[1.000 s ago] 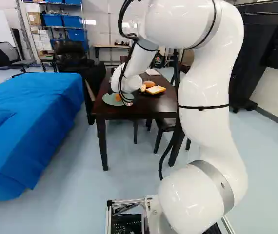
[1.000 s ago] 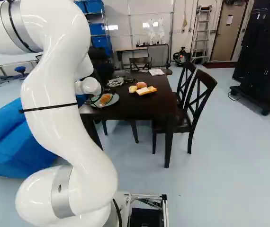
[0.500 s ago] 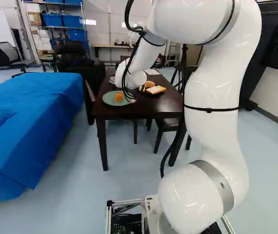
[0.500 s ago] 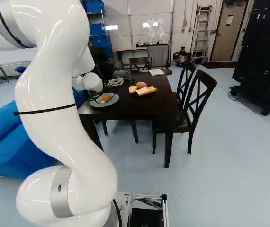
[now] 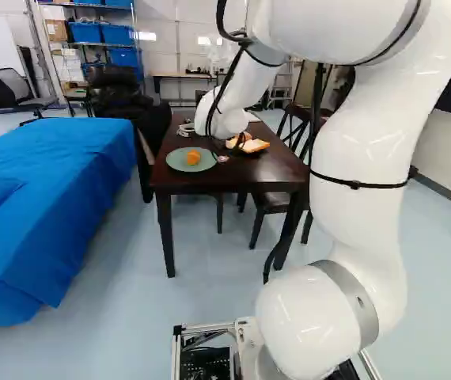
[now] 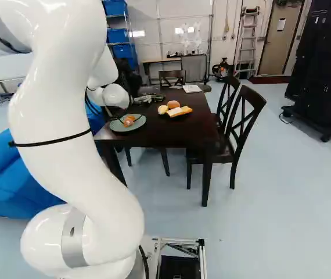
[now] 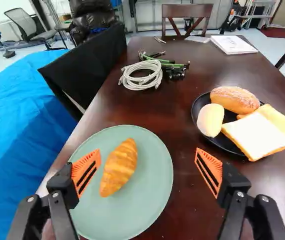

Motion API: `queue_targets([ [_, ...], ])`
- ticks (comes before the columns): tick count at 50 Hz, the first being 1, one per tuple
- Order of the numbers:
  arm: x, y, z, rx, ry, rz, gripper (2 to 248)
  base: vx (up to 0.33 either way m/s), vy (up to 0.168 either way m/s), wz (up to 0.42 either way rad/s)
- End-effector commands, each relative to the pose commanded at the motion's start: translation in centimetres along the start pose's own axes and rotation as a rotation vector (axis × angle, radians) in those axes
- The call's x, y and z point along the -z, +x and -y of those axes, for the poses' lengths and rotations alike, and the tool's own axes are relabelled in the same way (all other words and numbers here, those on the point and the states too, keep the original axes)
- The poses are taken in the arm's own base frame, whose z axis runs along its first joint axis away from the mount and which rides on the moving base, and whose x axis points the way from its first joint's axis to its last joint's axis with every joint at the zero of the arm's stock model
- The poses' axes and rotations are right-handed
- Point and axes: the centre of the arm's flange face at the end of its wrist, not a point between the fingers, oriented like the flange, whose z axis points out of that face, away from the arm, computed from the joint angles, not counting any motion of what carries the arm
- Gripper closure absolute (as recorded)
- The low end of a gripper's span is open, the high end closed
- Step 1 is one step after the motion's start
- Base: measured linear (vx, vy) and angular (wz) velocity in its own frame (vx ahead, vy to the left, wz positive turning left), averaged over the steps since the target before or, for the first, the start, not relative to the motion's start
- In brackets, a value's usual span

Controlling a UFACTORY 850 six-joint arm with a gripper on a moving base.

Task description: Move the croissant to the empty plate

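Two fingers (image 7: 85, 163) of the black gripper (image 5: 231, 150) stand wide apart in the wrist view, their orange pads facing one another with nothing gripped. The croissant (image 7: 119, 167) appears between them, nearer the finger on the side of the blue cover (image 5: 59, 182), and is apart from both pads. It rests on the pale green plate (image 7: 155, 200), near the corner of a dark wooden table (image 7: 178, 117); one finger overlaps the plate's rim as seen from the wrist, while the other appears above bare wood between this plate and a black plate (image 7: 196, 106). The black plate carries a browned oblong bun (image 7: 234, 99), a pale roll (image 7: 210, 120) and bread slices (image 7: 257, 136), the slices reaching over its edge. Farther along the table, a white cable coil (image 7: 141, 74) lies beside a bundle of green and black cables (image 7: 171, 69), and a flat white booklet (image 7: 232, 43) lies near the far end, where a wooden chair (image 7: 186, 15) stands. In the left base view, the white arm (image 5: 344, 142) rises right of the middle, its wrist above the table and near the green plate. In the right base view, the nearer side chair (image 6: 244, 125) stands along the table's right side, and a ladder (image 6: 247, 43) stands by the far wall.
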Motion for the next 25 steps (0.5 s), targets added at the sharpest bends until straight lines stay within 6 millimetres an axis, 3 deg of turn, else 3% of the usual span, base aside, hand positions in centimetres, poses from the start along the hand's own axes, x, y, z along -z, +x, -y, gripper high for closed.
queue_targets([
  [25, 0.70, 0.13, -0.50, -0.013, -0.010, 0.000, 3, 0.000, 0.000, 0.000],
])
